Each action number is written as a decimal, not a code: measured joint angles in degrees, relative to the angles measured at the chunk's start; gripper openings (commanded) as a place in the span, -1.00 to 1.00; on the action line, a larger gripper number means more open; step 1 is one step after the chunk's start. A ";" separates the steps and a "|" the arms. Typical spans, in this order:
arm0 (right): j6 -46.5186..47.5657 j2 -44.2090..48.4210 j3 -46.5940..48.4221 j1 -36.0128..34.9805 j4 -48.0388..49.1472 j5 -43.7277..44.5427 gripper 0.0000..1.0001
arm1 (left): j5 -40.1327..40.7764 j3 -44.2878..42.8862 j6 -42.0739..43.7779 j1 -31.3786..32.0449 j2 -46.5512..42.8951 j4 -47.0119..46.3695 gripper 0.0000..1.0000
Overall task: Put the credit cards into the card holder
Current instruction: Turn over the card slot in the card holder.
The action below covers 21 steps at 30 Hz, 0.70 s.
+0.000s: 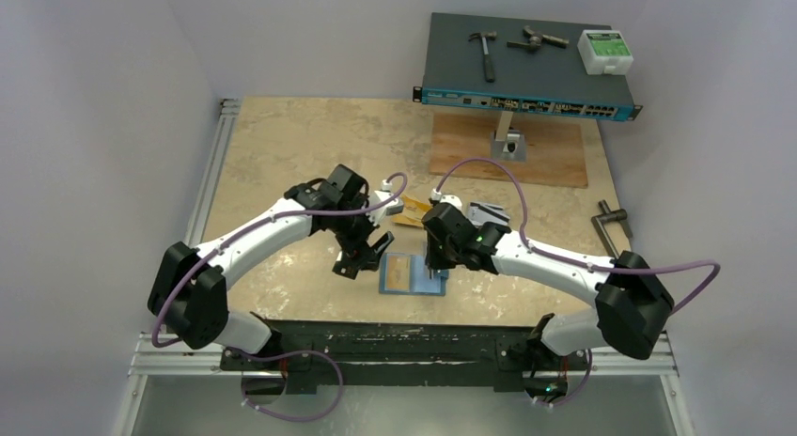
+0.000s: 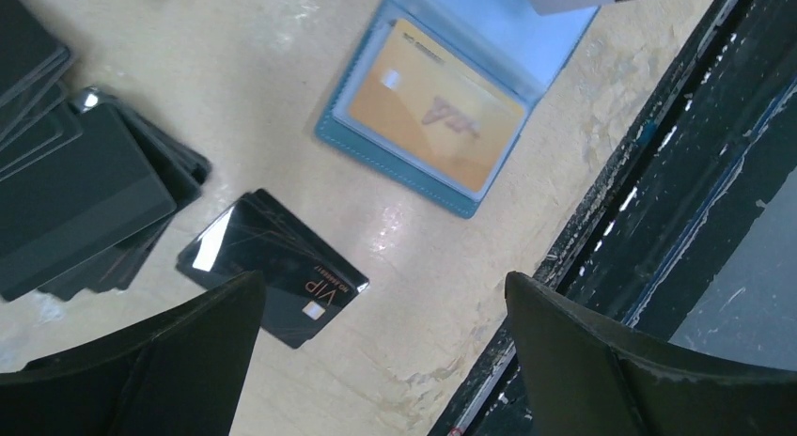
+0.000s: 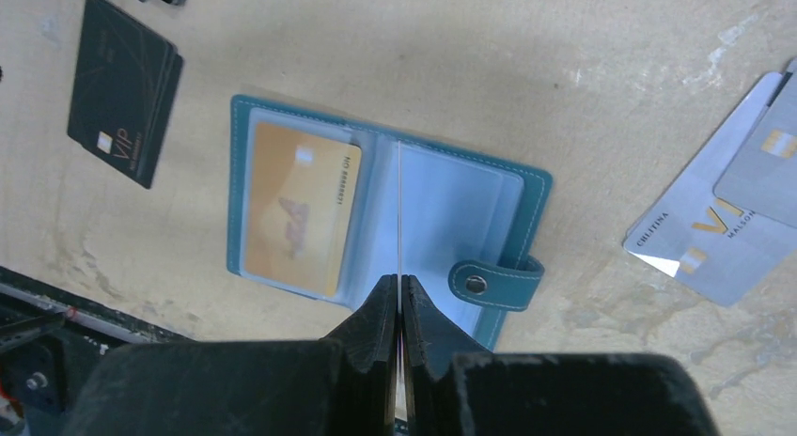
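The teal card holder lies open near the table's front edge, with an orange-gold card in its left pocket. My right gripper is shut on a thin silver card, seen edge-on, held upright over the holder's middle fold. The snap tab sticks out on the right. My left gripper is open and empty, above bare table beside a black VIP card stack. In the top view the holder sits between the left gripper and the right gripper.
More black card stacks lie to the left. Silver cards lie right of the holder, and orange cards lie behind it. A network switch with tools, a wooden board and a metal clamp stand farther back. A black rail runs along the front edge.
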<state>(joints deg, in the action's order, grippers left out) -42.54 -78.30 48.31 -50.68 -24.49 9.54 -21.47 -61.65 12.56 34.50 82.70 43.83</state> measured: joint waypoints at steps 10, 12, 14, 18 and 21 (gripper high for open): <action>-0.24 3.13 -0.04 0.00 -5.81 2.21 -1.00 | -3.80 9.73 -0.61 1.38 -0.81 -12.68 1.00; -0.39 4.20 -0.17 0.00 -6.47 2.95 -1.00 | -4.55 10.86 -1.09 1.38 -0.90 -14.49 1.00; -0.81 4.90 -0.94 0.02 -6.43 3.04 -1.00 | -5.62 11.47 -1.46 1.38 -0.92 -16.63 1.00; -2.14 5.70 -3.98 0.07 -6.21 2.75 -1.00 | -7.87 14.84 -2.86 1.38 -1.40 -24.24 0.98; -3.54 7.06 -6.23 0.07 -5.86 2.47 -1.00 | -9.44 19.52 -4.13 1.40 -1.95 -30.47 0.93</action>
<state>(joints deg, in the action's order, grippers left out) -46.09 -71.24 42.09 -50.61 -30.35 12.01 -30.92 -42.13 8.43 35.90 80.75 13.37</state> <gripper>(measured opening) 0.004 0.989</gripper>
